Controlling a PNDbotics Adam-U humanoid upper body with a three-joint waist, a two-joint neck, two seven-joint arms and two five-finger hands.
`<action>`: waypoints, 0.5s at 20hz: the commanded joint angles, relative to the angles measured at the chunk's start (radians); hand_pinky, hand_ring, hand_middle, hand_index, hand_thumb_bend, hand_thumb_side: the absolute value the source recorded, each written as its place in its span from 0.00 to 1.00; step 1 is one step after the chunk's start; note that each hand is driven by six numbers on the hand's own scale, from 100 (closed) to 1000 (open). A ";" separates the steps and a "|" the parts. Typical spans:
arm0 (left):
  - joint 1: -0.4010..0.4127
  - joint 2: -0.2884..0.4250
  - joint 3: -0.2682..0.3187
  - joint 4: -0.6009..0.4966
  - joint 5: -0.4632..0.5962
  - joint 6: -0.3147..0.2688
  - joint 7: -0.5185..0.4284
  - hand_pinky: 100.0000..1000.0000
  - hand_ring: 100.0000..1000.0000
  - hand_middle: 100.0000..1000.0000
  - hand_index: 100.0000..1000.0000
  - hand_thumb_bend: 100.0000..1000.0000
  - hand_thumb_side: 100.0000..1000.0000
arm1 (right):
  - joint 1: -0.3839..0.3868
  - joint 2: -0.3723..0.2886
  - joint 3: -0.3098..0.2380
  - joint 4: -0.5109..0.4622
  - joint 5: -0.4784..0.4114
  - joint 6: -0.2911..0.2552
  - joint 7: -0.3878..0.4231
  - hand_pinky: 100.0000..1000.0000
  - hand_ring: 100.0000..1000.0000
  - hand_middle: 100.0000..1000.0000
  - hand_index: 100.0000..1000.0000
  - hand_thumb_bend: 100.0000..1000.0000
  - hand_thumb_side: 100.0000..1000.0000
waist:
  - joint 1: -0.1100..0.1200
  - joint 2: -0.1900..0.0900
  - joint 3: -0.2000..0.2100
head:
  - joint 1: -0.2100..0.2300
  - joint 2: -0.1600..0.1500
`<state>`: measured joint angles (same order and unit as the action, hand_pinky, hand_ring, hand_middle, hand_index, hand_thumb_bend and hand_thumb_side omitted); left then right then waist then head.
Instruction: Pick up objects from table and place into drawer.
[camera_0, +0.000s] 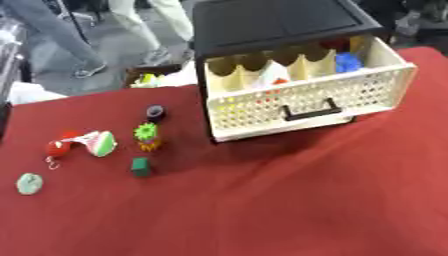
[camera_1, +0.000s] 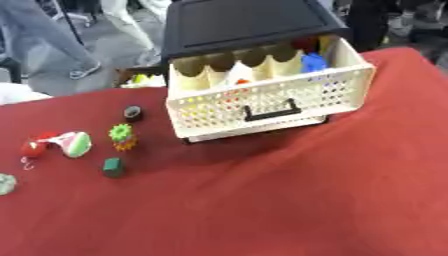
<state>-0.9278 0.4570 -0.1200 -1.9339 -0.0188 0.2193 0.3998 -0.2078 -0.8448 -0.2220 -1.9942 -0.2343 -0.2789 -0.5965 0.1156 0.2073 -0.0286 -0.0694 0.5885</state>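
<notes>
Several small toys are lying left of the open drawer (camera_0: 306, 102), the green block (camera_0: 140, 166) probably light, rigid, easily pinched by its sides; part of the left hand is showing at the left edge.

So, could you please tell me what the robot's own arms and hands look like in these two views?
Only part of the left arm or hand shows, at the left edge of the left eye view, so little can be said of their look. The red tablecloth, the open drawer, small objects and people's legs also appear.

Open cream drawer (camera_0: 306, 102), toys (camera_0: 145, 135) left.
</notes>
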 joint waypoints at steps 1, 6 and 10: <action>0.034 0.027 0.072 -0.062 0.107 -0.020 0.076 0.30 0.46 0.47 0.70 0.00 0.73 | 0.007 -0.044 -0.012 -0.006 0.034 -0.012 0.007 0.52 0.41 0.35 0.61 0.00 1.00 | -0.023 -0.015 0.005 | -0.007 0.007; 0.134 0.050 0.123 -0.066 0.143 -0.132 0.131 0.32 0.47 0.48 0.71 0.00 0.77 | 0.039 -0.054 -0.012 -0.006 0.092 -0.040 0.012 0.52 0.41 0.36 0.63 0.00 1.00 | -0.054 -0.009 0.020 | -0.010 0.008; 0.211 0.049 0.141 -0.066 0.099 -0.231 0.140 0.34 0.48 0.50 0.72 0.00 0.80 | 0.066 -0.062 -0.011 -0.006 0.155 -0.050 0.020 0.52 0.42 0.38 0.64 0.00 1.00 | -0.073 -0.004 0.034 | -0.012 0.014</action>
<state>-0.7077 0.4793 0.0028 -1.9824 0.0939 0.0181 0.5361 -0.1373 -0.8622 -0.2217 -1.9942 -0.1035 -0.3228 -0.5777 0.0460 0.2176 0.0063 -0.0801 0.5971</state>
